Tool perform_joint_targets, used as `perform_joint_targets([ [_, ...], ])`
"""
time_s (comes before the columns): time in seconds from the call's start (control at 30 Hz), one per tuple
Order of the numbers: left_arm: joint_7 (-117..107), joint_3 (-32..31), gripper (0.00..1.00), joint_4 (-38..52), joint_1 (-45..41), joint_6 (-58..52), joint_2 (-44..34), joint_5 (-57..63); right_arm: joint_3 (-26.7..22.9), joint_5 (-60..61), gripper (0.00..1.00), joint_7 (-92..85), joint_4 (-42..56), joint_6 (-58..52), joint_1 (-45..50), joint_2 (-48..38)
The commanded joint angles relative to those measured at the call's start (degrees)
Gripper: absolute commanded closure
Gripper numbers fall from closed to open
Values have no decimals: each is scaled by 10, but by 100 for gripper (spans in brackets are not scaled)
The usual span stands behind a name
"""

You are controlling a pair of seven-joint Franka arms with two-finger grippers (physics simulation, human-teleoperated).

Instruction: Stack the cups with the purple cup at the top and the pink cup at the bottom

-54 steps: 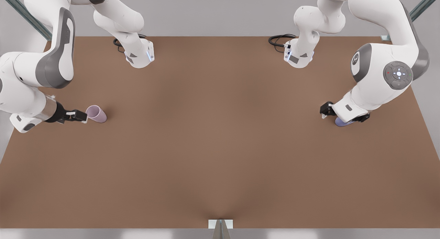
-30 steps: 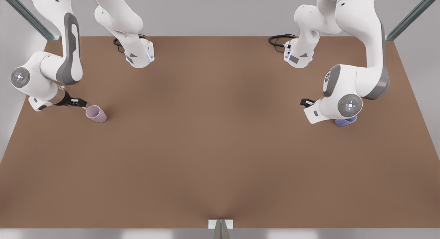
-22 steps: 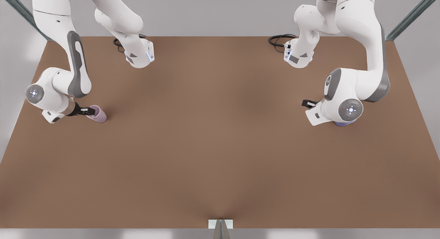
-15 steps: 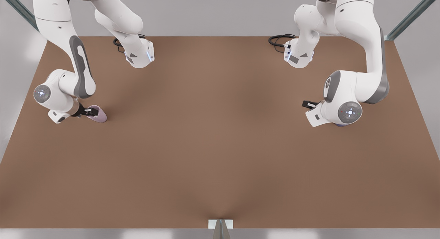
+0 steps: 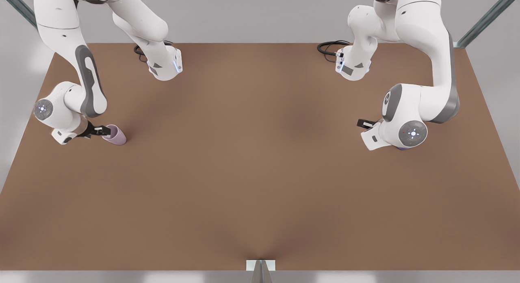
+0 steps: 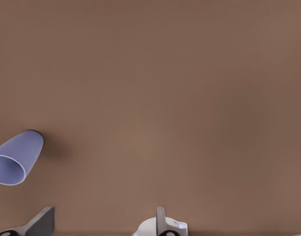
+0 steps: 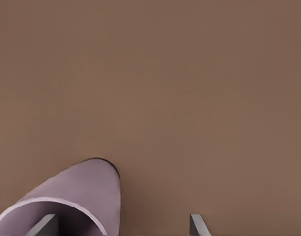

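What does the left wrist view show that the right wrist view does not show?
Left wrist view alone: the purple cup, beside the open left gripper, not between its fingertips. Right wrist view alone: the pink cup, with one fingertip of the open right gripper over its dark mouth. Both: the brown table and two spread fingertips.

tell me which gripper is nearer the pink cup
Right. The right gripper is at the pink cup, one finger over its rim. The left gripper is across the table by the purple cup.
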Motion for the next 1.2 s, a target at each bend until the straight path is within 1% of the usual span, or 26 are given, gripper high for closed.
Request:
perform_joint_targets([
  [0.0,1,0,0,0,-1,0,0,0,1,2,0,-68,0,9,2,12],
  [0.07,2,0,0,0,-1,0,0,0,1,2,1,-69,-1,9,2,22],
  [0.1,2,0,0,0,-1,0,0,0,1,2,11,-73,-1,9,2,25],
  [0.13,1,0,0,0,-1,0,0,0,1,2,46,-82,0,9,2,29],
  [0.17,1,0,0,0,-1,0,0,-1,1,2,75,-83,2,9,1,37],
  [0.2,2,0,0,0,-1,0,0,-1,1,3,79,-83,3,10,2,37],
  [0.53,1,0,0,1,-2,1,0,0,6,2,79,-83,27,5,11,30],
  [0.63,1,0,0,-2,-1,8,-1,0,27,2,79,-81,44,0,12,26],
  [0.7,1,0,0,-2,1,9,0,0,61,3,79,-64,65,-19,12,22],
  [0.77,1,0,0,-2,5,10,0,0,119,3,79,20,82,-34,12,26],
  [0.8,0,0,0,-6,6,14,-1,0,140,3,79,56,83,-34,12,26],
  [0.83,-1,5,0,-16,7,44,-6,-1,175,3,79,119,84,-35,13,27],
  [0.87,-1,36,0,-14,8,96,-10,-1,206,2,79,175,99,-58,14,30],
  [0.9,-1,50,0,-13,14,137,-13,-1,225,3,79,227,124,-97,27,33],
  [0.93,-1,51,0,-12,23,160,-13,-1,225,2,79,291,150,-123,68,38],
  [1.0,-3,51,0,-16,35,166,-12,18,225,3,79,421,191,-125,144,61],
  [1.03,-2,52,0,-22,44,168,-9,24,225,3,79,487,230,-143,186,82],
  [1.07,-2,51,0,-37,47,169,-8,71,225,1,79,558,302,-190,231,118],
  [1.13,-2,79,0,-42,53,182,-1,69,225,-3,79,658,410,-223,296,176],
  [1.17,-2,82,0,-51,64,199,-1,60,222,-7,79,719,507,-277,345,232],
])
